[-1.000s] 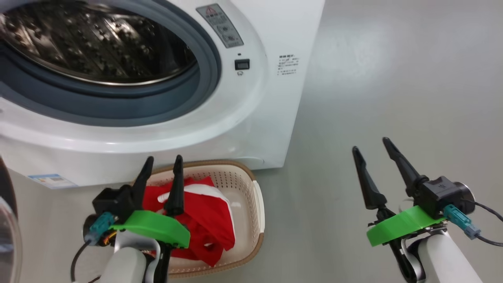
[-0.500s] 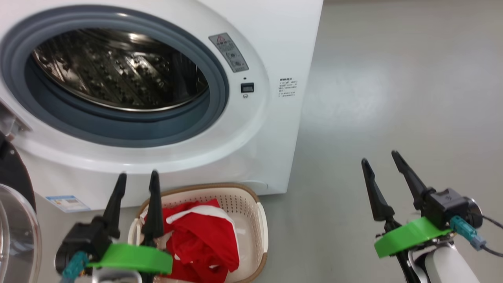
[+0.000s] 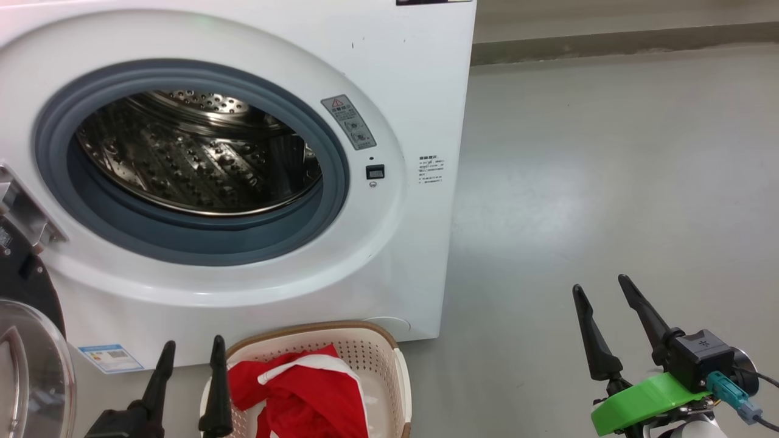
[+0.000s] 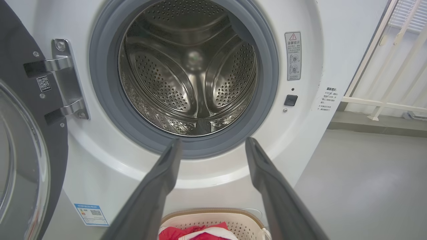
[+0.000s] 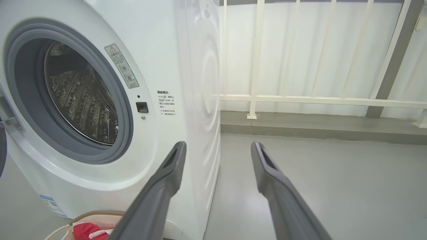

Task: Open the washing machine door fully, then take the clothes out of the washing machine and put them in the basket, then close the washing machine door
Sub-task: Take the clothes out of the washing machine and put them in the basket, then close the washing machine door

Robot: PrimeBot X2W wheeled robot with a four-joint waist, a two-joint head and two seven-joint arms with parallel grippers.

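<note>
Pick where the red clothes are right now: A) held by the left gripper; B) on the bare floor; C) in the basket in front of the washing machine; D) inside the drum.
C: the clothes lie heaped in the basket, the drum is bare steel, and the left gripper stands open and empty.

Smooth grey floor (image 3: 639, 152) spreads toward three o'clock, with a soft pale glare (image 3: 517, 201) on it. A low grey kerb (image 5: 317, 128) at twelve o'clock carries a white railing (image 5: 317, 101) before pale sheeting (image 5: 300, 50).
</note>
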